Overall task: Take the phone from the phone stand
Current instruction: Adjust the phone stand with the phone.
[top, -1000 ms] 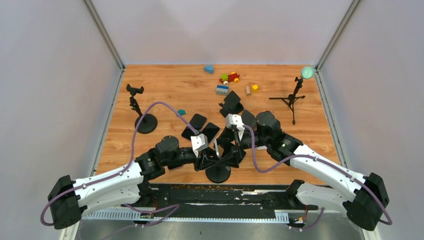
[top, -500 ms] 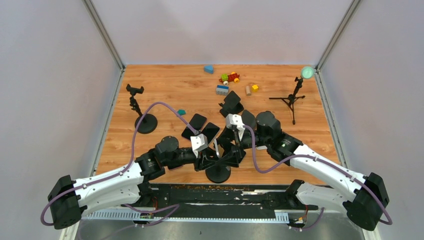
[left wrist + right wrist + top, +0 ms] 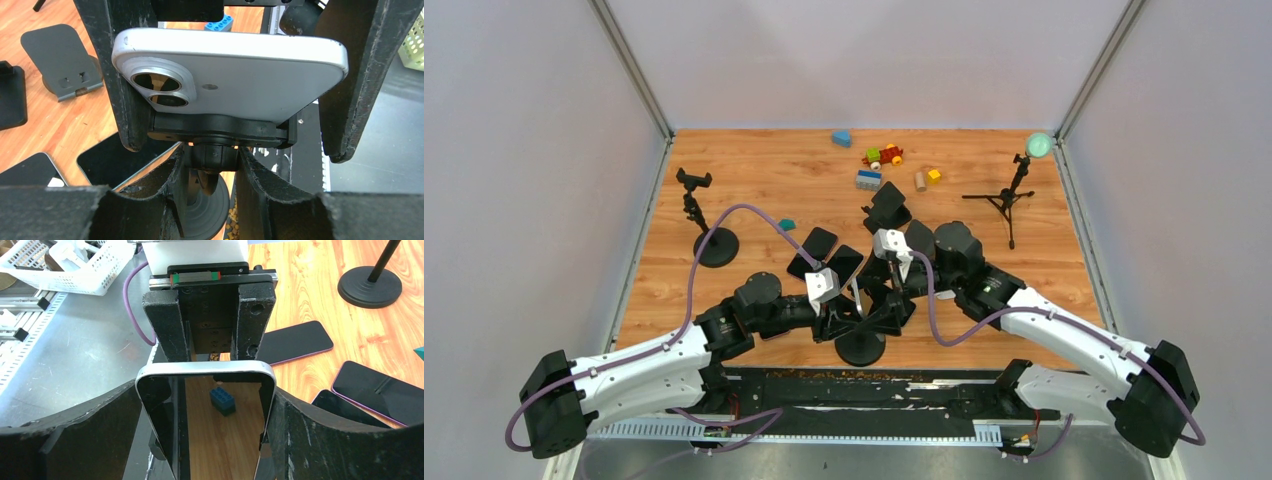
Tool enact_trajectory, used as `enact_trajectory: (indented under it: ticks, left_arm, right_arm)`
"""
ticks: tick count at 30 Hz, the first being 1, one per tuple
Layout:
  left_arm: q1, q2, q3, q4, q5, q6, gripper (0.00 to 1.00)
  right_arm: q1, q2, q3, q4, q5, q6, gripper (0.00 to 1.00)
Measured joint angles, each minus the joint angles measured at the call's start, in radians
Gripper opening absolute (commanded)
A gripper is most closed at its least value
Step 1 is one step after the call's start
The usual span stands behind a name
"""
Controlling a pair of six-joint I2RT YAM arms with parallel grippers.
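Observation:
A silver phone (image 3: 240, 75) with a double camera sits in the black clamp of the phone stand (image 3: 220, 132), low at the table's near edge. My left gripper (image 3: 210, 167) is shut on the stand's neck just under the clamp, above the round base (image 3: 860, 347). My right gripper (image 3: 205, 415) is shut on the phone (image 3: 220, 435), a finger pressed on each long edge. Those fingers (image 3: 127, 100) flank the phone in the left wrist view. In the top view both grippers meet over the stand (image 3: 864, 310), and the phone is mostly hidden there.
Several dark phones (image 3: 824, 252) lie flat on the wood behind the stand, also phones (image 3: 295, 342) in the right wrist view. A folding stand (image 3: 887, 208), a round-based stand (image 3: 707, 235), a tripod (image 3: 1009, 200) and toy blocks (image 3: 879, 160) stand farther back. A white basket (image 3: 75, 265) sits off the table.
The right arm has shifted slightly; its fingers stay around the phone. The left arm and the stand have not visibly moved.

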Motion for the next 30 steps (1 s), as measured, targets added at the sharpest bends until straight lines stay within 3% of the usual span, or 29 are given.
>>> enact_trajectory:
  ticks: [13,18,21,30]
  left_arm:
    - [0.0,0.0,0.0,0.001,0.023,0.0,0.0]
    - [-0.001,0.0,0.0,0.001,0.029,0.0,0.0]
    - [-0.002,0.0,0.0,0.001,0.031,0.0,0.0]
    - [-0.001,0.0,0.0,-0.002,0.014,0.0,0.0]
  right_arm:
    - [-0.001,0.035,0.005,0.006,-0.069,-0.016,0.82]
    - [-0.002,0.035,0.005,0.006,-0.066,-0.024,0.73]
    - [-0.002,0.035,0.006,0.003,-0.063,-0.026,0.81]
    - [0.001,0.031,0.006,-0.006,-0.05,-0.024,0.88]
